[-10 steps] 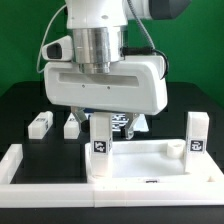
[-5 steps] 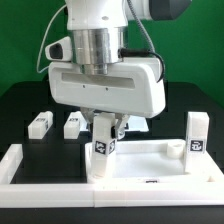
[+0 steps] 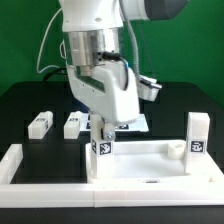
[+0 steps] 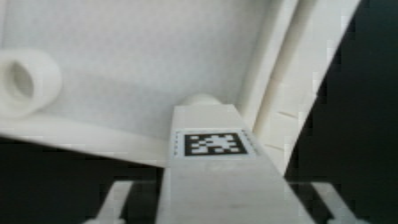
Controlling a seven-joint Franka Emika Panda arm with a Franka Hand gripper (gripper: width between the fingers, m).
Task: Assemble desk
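The white rimmed tabletop (image 3: 145, 165) lies at the front, inside the border wall. One leg block (image 3: 102, 140) stands upright on its corner at the exterior view's left, tag facing front. My gripper (image 3: 103, 128) straddles this leg from above. In the wrist view the leg (image 4: 217, 165) runs up between my fingers (image 4: 121, 205), and the jaws are closed on it. The tabletop's inside (image 4: 125, 110) and a round socket (image 4: 22, 80) show beyond. A second leg (image 3: 196, 133) stands on the right corner. Two loose legs (image 3: 40, 124) (image 3: 73, 125) lie on the black table.
The low white border wall (image 3: 18, 162) runs along the front and the exterior view's left of the tabletop. The arm's body hides much of the table behind the tabletop.
My hand has turned about its vertical axis, from broadside to the camera to nearly edge-on. The leg stays upright on the same corner.
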